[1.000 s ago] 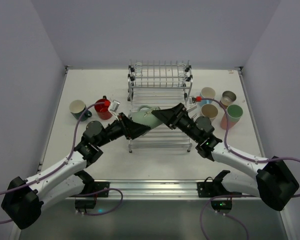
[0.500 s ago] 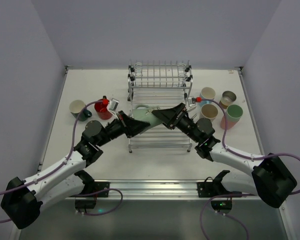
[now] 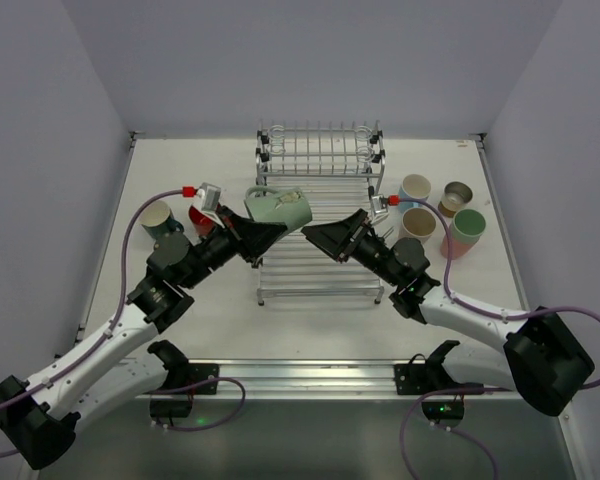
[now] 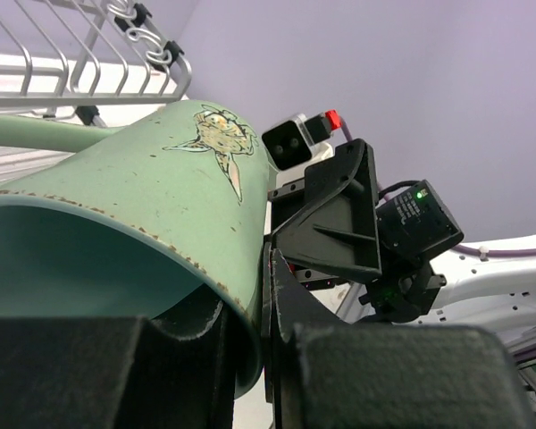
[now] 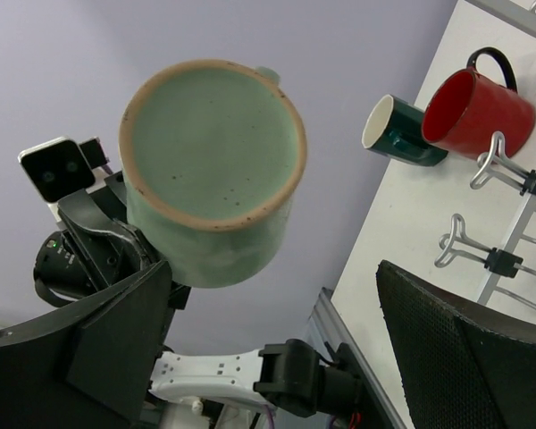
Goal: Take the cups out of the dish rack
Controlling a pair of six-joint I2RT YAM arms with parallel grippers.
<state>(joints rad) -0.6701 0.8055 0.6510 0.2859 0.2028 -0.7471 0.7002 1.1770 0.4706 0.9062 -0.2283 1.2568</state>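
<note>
My left gripper (image 3: pixel 263 232) is shut on the rim of a sage green mug (image 3: pixel 280 208) and holds it tilted in the air above the left part of the dish rack (image 3: pixel 320 160). In the left wrist view the mug wall (image 4: pixel 143 206) is pinched between my fingers (image 4: pixel 290 295). My right gripper (image 3: pixel 326 234) is open and empty over the rack's lower tray, facing the mug (image 5: pixel 210 170). A red mug (image 5: pixel 473 112) and a dark teal cup (image 5: pixel 397 134) stand on the table left of the rack.
Right of the rack stand a light blue cup (image 3: pixel 414 187), a tan-brown cup (image 3: pixel 458 192), a beige cup (image 3: pixel 418 222) and a mint green cup (image 3: pixel 469 224) on a pink one. The dark teal cup (image 3: pixel 158 218) sits near the left wall.
My left gripper has taken the green mug from the right gripper and moved it up and to the left. The right gripper has drawn back a little and has opened wider, letting the mug go.
</note>
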